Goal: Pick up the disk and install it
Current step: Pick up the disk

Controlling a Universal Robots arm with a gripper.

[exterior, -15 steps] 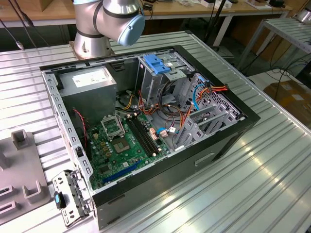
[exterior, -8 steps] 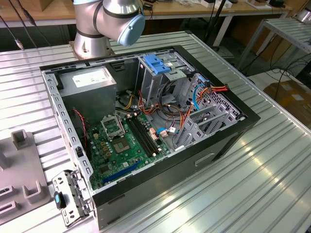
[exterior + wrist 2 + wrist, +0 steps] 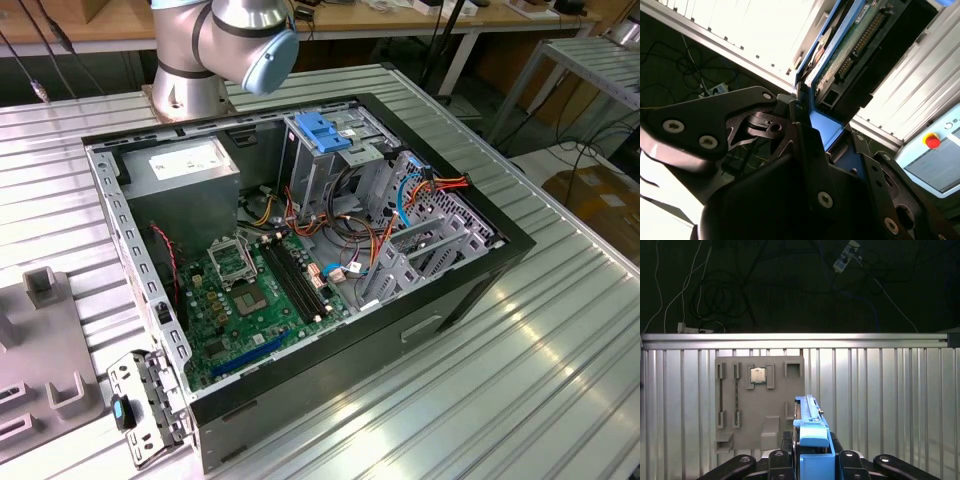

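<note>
Pickup looks done: the jaws are clamped on the disk [image 3: 810,426], held edgewise over the bench [image 3: 890,405]; installation remains undone, the drive cage [image 3: 325,150] at 12 o'clock of the motherboard [image 3: 255,290]

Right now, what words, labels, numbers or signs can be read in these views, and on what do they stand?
No text can be read.
Label on the power supply: print too small.
Label on the disk, held in the gripper: blurred.
Markings on the chip in the grey tray: too small.
Marks on the panel by the red button: too small.
</note>
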